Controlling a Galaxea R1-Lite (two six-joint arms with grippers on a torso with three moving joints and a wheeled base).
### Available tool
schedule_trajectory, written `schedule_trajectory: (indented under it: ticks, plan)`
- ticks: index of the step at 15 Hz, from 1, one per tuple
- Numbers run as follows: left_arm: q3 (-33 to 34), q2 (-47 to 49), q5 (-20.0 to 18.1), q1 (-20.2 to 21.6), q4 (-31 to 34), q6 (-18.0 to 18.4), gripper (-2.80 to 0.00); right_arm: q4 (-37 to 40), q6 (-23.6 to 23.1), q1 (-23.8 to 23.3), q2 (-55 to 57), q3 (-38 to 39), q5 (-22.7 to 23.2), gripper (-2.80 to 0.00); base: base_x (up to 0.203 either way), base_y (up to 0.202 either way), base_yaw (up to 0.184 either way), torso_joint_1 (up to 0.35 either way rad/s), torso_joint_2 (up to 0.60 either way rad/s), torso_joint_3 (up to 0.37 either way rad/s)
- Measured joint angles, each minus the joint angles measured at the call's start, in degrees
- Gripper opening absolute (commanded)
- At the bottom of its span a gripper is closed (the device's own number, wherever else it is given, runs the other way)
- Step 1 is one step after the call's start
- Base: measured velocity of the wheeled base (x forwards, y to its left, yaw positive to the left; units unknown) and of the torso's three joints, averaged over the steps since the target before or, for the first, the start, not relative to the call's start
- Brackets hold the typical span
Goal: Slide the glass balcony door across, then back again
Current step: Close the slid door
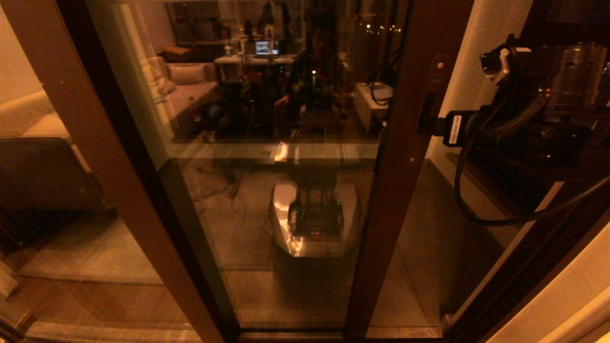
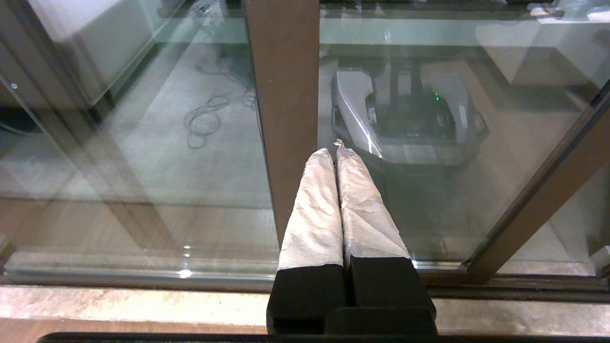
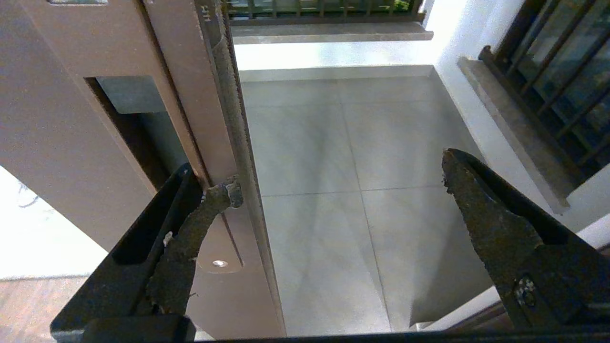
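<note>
No wording can be read. A small white label (image 1: pixel 455 128) sits on the black wrist part of the right arm, its print too fine to make out. Faint stamped marks (image 3: pixel 206 13) run along the reddish-brown door stile's edge, illegible.

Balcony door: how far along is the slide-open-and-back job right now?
Done: the glass balcony door stands partly open, with a gap of balcony floor past its edge. In hand: the right gripper, open, has one finger at the handle slot. Left: I can't tell which slide this is. The left gripper hangs shut, idle.
</note>
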Motion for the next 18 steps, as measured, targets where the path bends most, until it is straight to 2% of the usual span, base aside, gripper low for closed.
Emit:
schedule_trajectory:
  ticks: [18]
  plan:
    - [0.0, 0.0, 0.04, 0.0, -0.05, 0.0, -2.8, 0.11, -0.1, -4.13, -1.13, 1.49, 2.14, 0.0, 0.0, 0.0, 0.0, 0.0, 0.0, 0.0]
